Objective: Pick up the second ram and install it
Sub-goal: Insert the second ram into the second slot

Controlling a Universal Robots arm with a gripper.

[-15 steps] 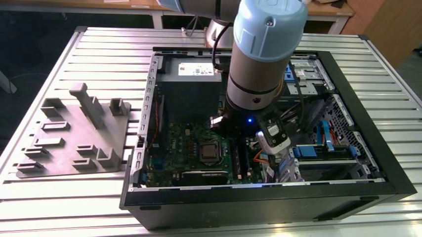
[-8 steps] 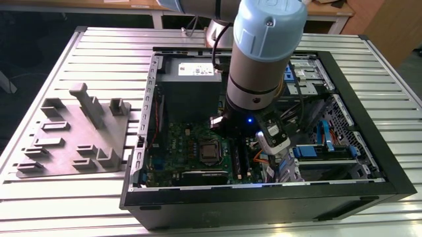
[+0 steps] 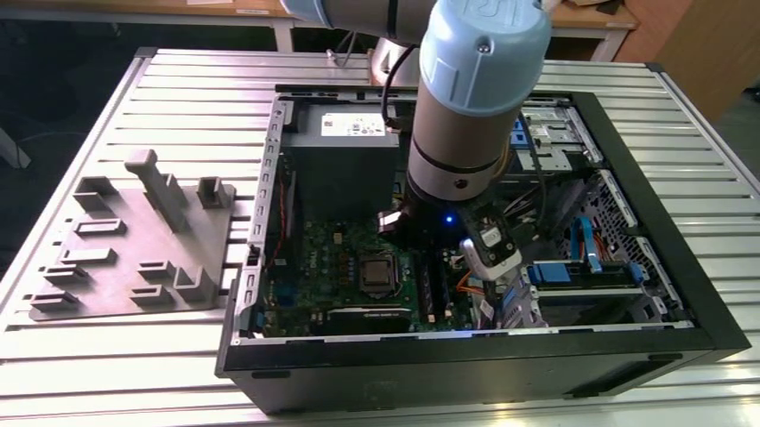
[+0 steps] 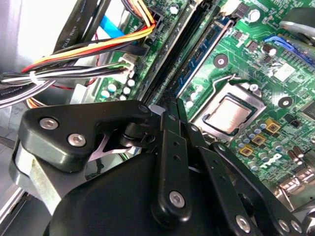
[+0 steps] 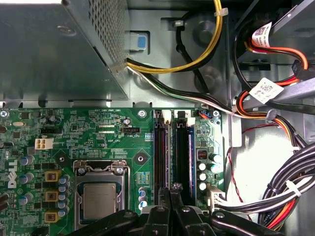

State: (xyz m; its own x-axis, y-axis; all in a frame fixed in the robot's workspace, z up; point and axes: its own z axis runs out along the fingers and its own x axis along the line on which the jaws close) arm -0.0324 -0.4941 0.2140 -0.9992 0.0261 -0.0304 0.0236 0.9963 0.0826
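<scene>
Both wrist views put the end effector (image 5: 171,189) over the slot strips (image 5: 161,152) — fingers together, any ram hidden.

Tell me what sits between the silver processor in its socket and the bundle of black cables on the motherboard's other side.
In the first wrist view, the long black memory slots run between the silver processor and the black cable bundle.
</scene>
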